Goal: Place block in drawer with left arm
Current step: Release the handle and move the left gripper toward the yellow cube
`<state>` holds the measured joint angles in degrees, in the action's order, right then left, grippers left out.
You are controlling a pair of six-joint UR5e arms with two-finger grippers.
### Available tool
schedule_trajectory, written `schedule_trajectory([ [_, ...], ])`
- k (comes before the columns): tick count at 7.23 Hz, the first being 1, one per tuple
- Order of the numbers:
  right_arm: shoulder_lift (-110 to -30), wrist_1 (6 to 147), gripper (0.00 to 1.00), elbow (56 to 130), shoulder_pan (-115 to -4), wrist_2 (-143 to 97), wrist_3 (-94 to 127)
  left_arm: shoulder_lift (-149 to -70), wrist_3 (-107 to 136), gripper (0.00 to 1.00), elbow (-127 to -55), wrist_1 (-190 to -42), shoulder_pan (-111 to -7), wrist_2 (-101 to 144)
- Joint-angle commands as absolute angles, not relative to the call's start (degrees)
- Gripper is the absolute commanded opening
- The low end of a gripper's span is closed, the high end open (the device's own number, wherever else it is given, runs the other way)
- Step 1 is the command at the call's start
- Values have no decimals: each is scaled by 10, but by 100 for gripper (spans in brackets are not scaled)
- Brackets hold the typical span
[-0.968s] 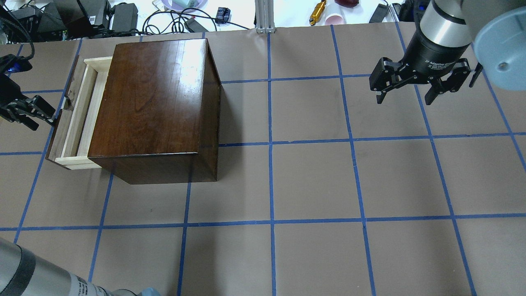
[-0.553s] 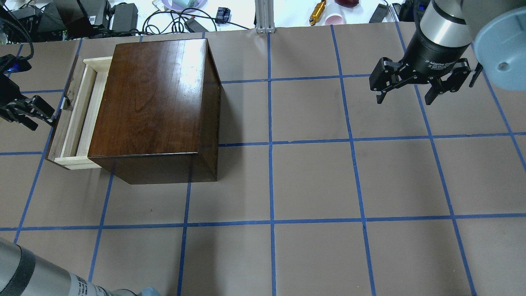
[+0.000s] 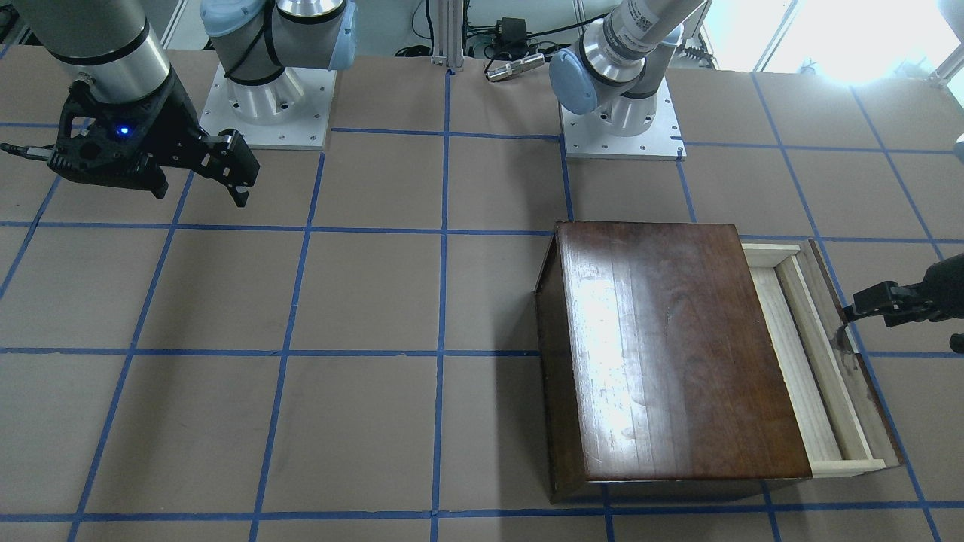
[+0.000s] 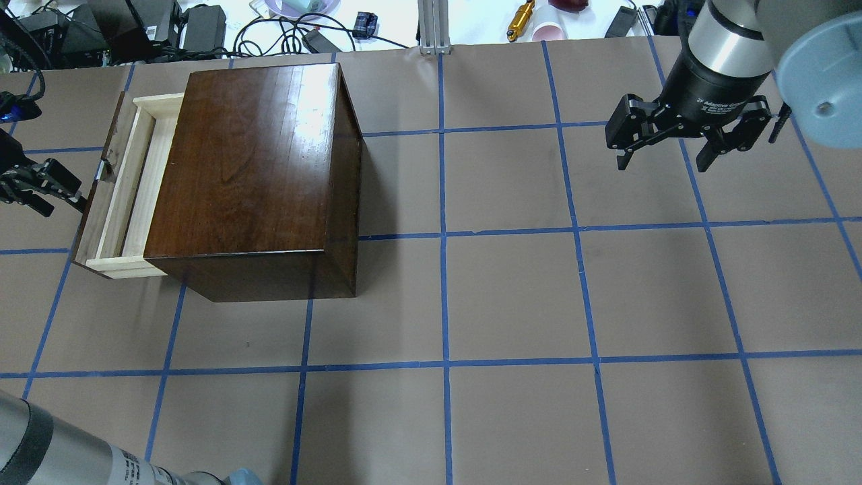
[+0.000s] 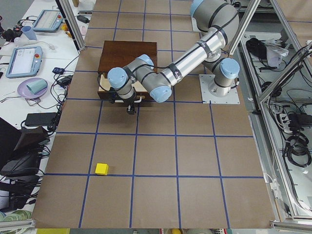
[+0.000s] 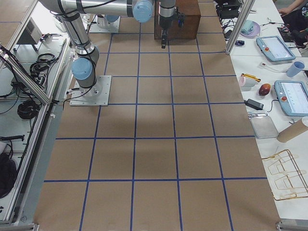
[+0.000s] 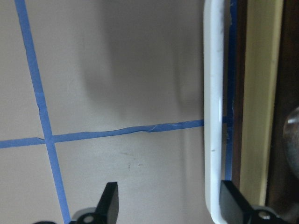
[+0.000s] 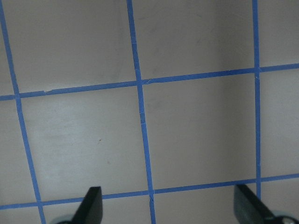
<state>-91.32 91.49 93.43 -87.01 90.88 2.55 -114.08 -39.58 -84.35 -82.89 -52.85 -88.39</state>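
Only exterior-left view shows block [image 5: 101, 168], well apart from drawer [image 4: 118, 195]; left hand [image 7: 170, 205] fingers apart, right hand [image 4: 663, 158] likewise.

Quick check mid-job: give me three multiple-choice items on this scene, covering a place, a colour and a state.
1. The block lies: A in the drawer; B on the cabinet top; C on the table, well away from the cabinet.
2. The block is: A yellow; B red; C blue.
3. The drawer is: A shut; B partly pulled out; C entirely out of the cabinet.

C, it sits alone on the table in the exterior left view; A, its faces are bright yellow; B, its pale tray shows beside the cabinet.
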Motion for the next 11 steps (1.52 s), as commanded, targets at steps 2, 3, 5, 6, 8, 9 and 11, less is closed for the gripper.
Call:
schedule_trajectory([
  [2, -913, 915, 100, 934, -870, 909, 25, -1141, -396, 80, -839, -828, -526, -885],
  [3, -913, 915, 100, 934, -870, 909, 25, -1146, -396, 80, -824, -829, -525, -893],
  [5, -913, 915, 100, 934, -870, 909, 25, -1178, -389, 80, -749, -828, -525, -906],
  [6, -913, 915, 100, 934, -870, 909, 25, -1205, -375, 81, -711, -824, -525, -905],
  [8, -913, 915, 100, 934, -870, 909, 25, -1271, -364, 81, -622, -824, -525, -905],
  [9, -913, 915, 100, 934, -870, 909, 25, -1300, -350, 82, -577, -824, -524, -906],
  [11, -913, 915, 100, 934, -870, 909, 25, -1362, -354, 84, -508, -823, -500, -900],
])
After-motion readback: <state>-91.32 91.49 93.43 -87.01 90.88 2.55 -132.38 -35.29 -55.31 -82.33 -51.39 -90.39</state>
